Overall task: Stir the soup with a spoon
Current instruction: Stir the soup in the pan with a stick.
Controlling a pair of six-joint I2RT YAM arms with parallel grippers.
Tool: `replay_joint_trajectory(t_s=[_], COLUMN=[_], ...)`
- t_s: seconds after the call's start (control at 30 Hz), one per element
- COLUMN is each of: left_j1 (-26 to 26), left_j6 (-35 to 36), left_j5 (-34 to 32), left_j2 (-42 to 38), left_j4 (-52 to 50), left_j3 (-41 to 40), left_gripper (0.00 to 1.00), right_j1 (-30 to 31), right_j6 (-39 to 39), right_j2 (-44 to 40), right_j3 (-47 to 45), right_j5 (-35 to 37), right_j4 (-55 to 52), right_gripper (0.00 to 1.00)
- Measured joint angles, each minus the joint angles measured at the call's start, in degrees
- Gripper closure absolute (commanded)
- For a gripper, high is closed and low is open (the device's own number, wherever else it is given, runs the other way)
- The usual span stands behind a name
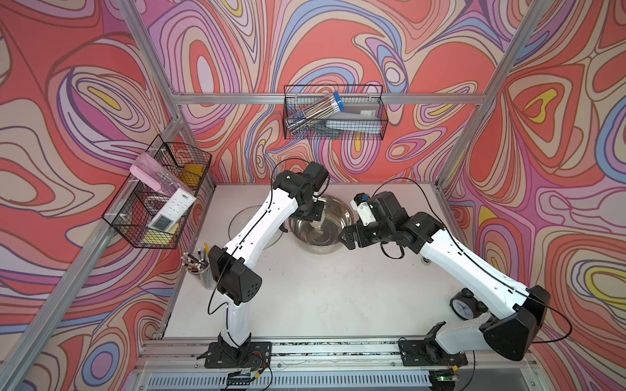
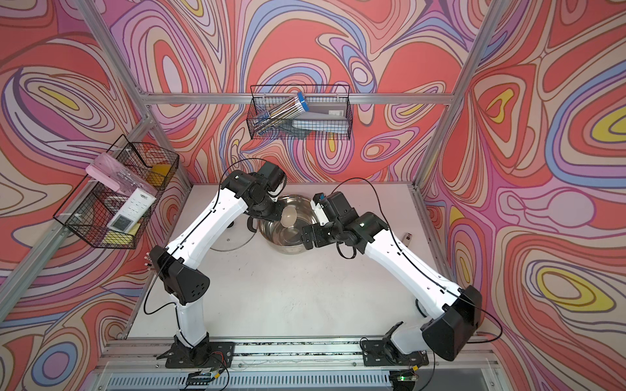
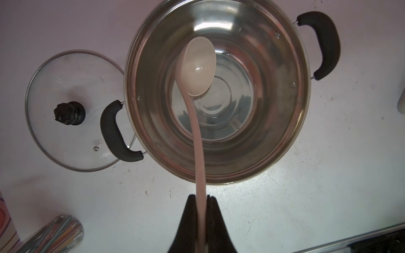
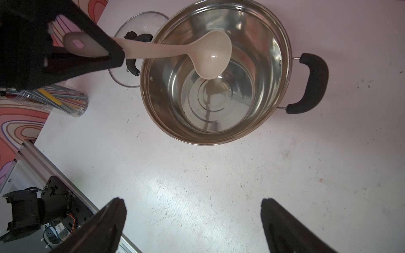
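Left jaws pinch spoon [image 3: 198, 68] (over pot [image 3: 282, 122]).

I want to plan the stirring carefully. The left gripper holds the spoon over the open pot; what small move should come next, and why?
Probably lower the left gripper a little. It is shut on the spoon by the handle, and the spoon's bowl hangs over the pot, apart from its bottom, so it cannot stir yet.
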Motion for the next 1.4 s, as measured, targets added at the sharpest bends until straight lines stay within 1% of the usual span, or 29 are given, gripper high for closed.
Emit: replay_joint_trajectory(t_s=[0.23, 0.37, 0.6, 0.77, 0.9, 0.97, 1.1, 1.23, 1.4], left_j1=[-0.5, -0.8, -0.8, -0.7, -0.4, 0.1, 0.8, 0.9, 0.9], left_j6=[-0.3, -0.4, -0.4, -0.3, 0.2, 0.5, 1.1, 2.1, 2.9], left_j5=[8.5, 11.9, 13.3, 10.7, 7.5, 5.9, 1.9, -1.8, -4.7], left_j2=[-0.1, -1.8, -7.4, -11.1, -11.8, -11.5, -9.6, -7.1, -4.9], left_j4=[3.2, 4.0, 2.2, -1.7, -4.9, -6.1, -7.6, -7.1, -4.5], left_j3=[-0.4, -4.5, -11.5, -12.2, -12.0, -11.4, -7.3, -3.7, -2.6], left_gripper=[1.00, 1.00, 1.00, 1.00, 1.00, 1.00, 1.00, 1.00, 1.00], right_j1=[0.0, 0.0, 0.0, 0.0, 0.2, 0.3, 0.4, 0.4, 0.4], right_j6=[0.0, 0.0, 0.1, 0.1, 0.3, 0.3, 0.3, 0.2, 0.2], right_j2=[0.0, 0.0, -0.2, -0.2, -0.1, 0.1, 0.8, 1.0, 1.0], right_j3=[0.0, 0.0, 0.0, 0.0, 0.0, 0.0, 0.0, 0.1, 0.1], right_j5=[0.0, 0.0, -0.1, -0.8, -1.4, -1.6, -1.7, -1.7, -1.4], right_j4=[0.0, 0.0, 0.0, 0.1, 0.2, 0.2, 0.3, 0.3, 0.3], right_gripper=[0.02, 0.02, 0.02, 0.02, 0.02, 0.02, 0.02, 0.02, 0.02])
